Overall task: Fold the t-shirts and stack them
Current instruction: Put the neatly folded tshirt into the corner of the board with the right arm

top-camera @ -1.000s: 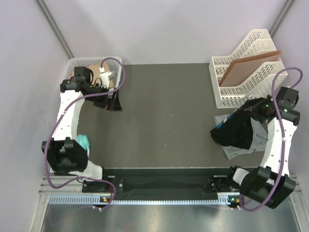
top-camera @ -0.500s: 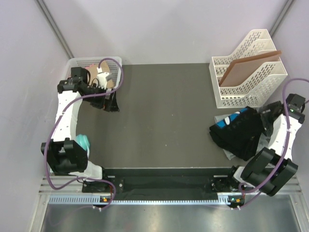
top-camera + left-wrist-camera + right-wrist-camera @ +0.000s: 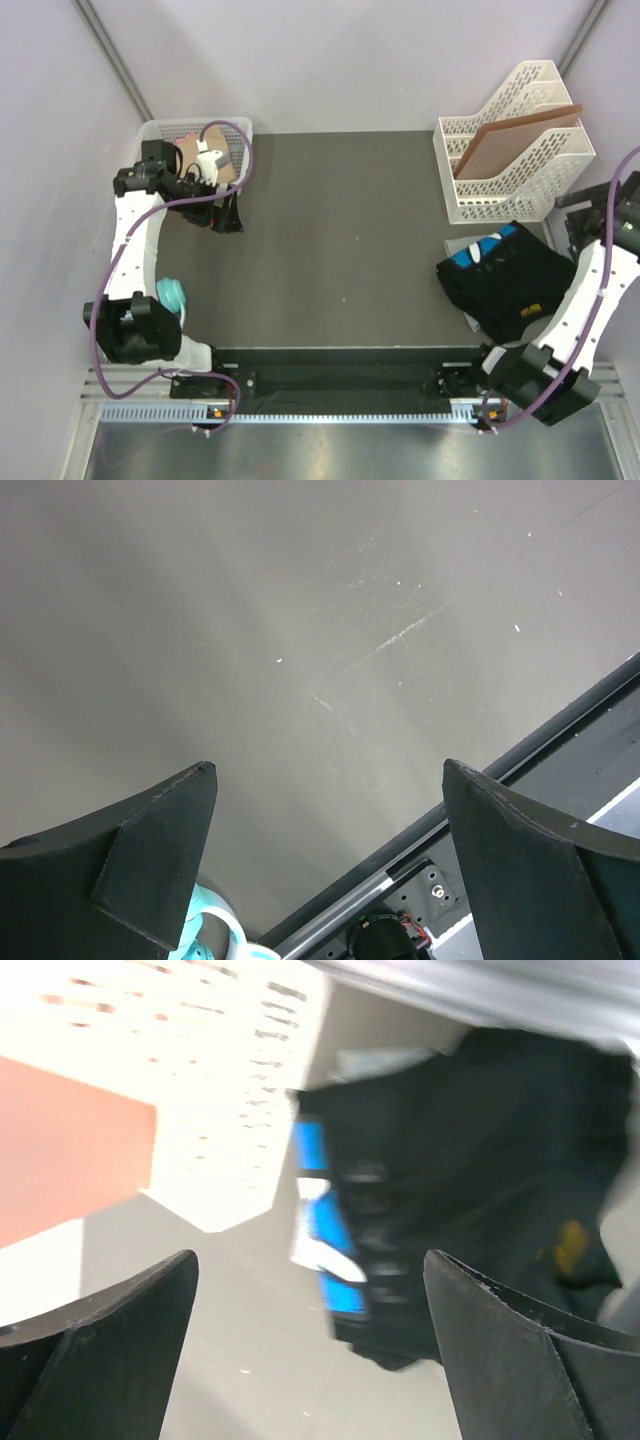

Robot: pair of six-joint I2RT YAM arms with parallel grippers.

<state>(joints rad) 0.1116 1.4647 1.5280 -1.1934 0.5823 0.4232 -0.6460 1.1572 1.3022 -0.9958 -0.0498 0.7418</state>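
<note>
**Both pincers apart, shirts lying at four o'clock**

Dark grey table [image 3: 340, 230] fills the overhead view, closed in by pale walls. At about four o'clock on it lies the black t-shirt [image 3: 515, 285], loosely folded and fairly flat, with its blue-and-white print [image 3: 487, 250] turned up at the far left and a small yellow tag [image 3: 535, 308] showing nearer the front. The grey t-shirt [image 3: 478, 322] lies beneath it, peeking out only along the near edge and at the far left corner. Neither shirt is held by anything.

At two o'clock, just beyond the shirts, stands a white file rack [image 3: 545, 175] with a brown board [image 3: 515, 145] leaning in one of its slots. A white basket [image 3: 165, 130] sits at ten o'clock.

The left gripper [image 3: 328, 767] hangs over bare table at about nine to ten o'clock, just in front of the basket, its fingers [image 3: 150, 850] spread wide with nothing between them. A teal object [image 3: 172, 293] rests beside the left arm's base.

The right arm [image 3: 590, 290] rises along the table's three o'clock edge. From its wrist, in a blurred picture, the right gripper [image 3: 310, 1255] is above the black shirt, fingers [image 3: 510, 1350] apart and clear of the cloth.
</note>
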